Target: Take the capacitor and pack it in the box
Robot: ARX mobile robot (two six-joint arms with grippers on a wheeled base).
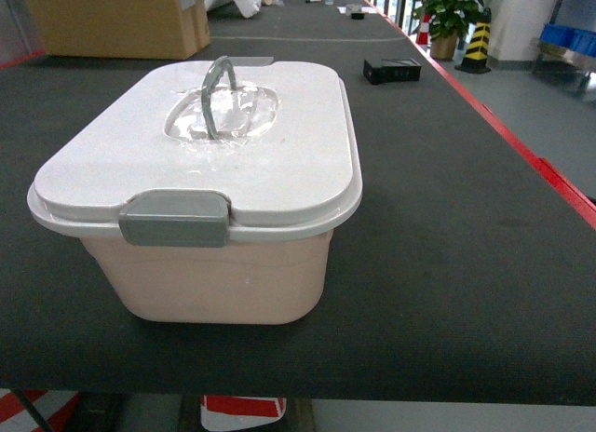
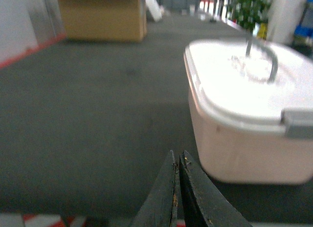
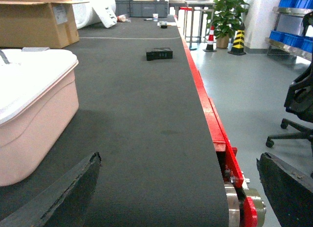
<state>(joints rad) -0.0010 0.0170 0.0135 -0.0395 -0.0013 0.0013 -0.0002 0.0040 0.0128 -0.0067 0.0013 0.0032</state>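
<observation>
The box point(image 1: 219, 278), a pale peach-pink tub, stands on the dark belt with its white lid point(image 1: 289, 171) down, its grey latch point(image 1: 174, 218) facing me and its grey handle point(image 1: 219, 92) upright. My left gripper point(image 2: 177, 154) is shut with nothing in it, low over the belt just left of the box point(image 2: 244, 153). My right gripper point(image 3: 178, 157) is open and empty, to the right of the box point(image 3: 34, 119), near the belt's red edge. A small black block point(image 1: 391, 71) lies farther along the belt; I cannot tell if it is the capacitor. Neither gripper shows in the head view.
A brown cardboard carton point(image 1: 116, 20) sits at the far left of the belt. The red belt edge point(image 3: 208, 109) and a roller point(image 3: 242, 205) run along the right. Beyond are a potted plant point(image 1: 447, 13), blue bins point(image 3: 293, 38) and an office chair point(image 3: 298, 104).
</observation>
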